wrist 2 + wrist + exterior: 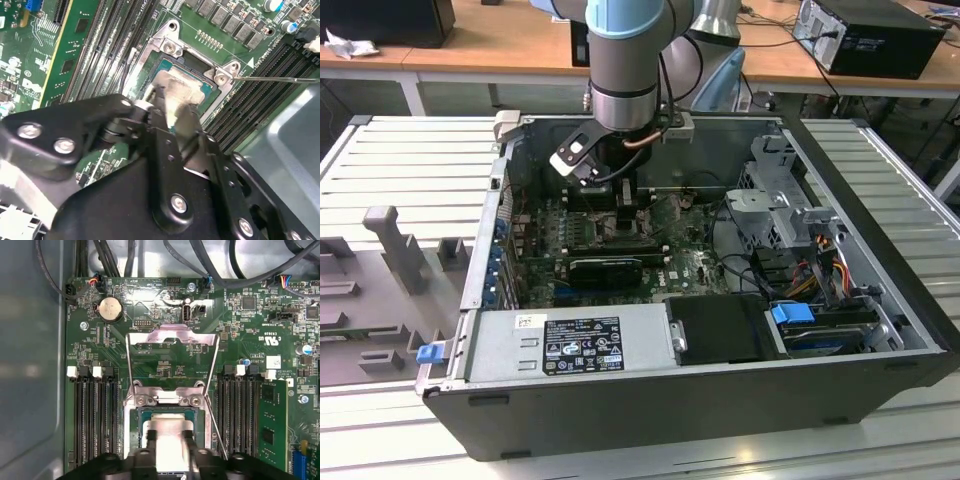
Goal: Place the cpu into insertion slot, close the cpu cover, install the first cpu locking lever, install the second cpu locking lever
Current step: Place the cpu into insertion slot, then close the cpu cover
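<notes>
The open case (880, 300) walls in the green board (695, 262) on all 4 sides. A grey box (570, 345) lines the near edge and a metal drive cage (770, 200) crowds the exterior view's right, so the open room is overhead.

The arm (625, 60) drops straight down into the far half of the case, wrist upright, with the gripper (622, 212) low over the board.

In the first wrist view the gripper's 2 fingers (151, 442) stand apart over the top of the cpu (167, 425). The cpu sits squarely within the insertion slot (167, 412). It looks laid in the seat.

Long black memory slots (92, 415) run close along both sides of the slot. The cpu cover (172, 334) is swung open on the slot's far side, clear of it. 2 thin wire levers (129, 365) stand raised along the cover's edges.
</notes>
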Controlling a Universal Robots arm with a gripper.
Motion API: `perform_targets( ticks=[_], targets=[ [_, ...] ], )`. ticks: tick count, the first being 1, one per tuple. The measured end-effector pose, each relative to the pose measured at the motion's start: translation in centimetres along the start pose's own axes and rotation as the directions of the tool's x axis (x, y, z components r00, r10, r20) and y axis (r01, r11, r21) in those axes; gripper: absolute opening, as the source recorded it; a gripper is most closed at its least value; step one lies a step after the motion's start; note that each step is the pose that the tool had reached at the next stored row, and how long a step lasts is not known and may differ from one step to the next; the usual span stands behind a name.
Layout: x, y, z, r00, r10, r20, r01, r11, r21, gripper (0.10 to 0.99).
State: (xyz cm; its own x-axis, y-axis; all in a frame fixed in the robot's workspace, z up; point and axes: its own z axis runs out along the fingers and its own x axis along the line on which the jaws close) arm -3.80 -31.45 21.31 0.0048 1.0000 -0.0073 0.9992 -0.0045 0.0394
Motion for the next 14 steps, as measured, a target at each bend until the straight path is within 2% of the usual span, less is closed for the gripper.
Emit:
perform_targets(
  ticks=[2, 14],
  targets=[
    [0.00, 0.01, -0.29, 1.0000, 0.000, -0.0001, 0.000, 1.0000, 0.000, 0.106],
    [-0.01, 0.07, -0.72, 1.0000, 0.001, 0.0003, -0.001, 1.0000, 0.000, 0.106]
  ],
)
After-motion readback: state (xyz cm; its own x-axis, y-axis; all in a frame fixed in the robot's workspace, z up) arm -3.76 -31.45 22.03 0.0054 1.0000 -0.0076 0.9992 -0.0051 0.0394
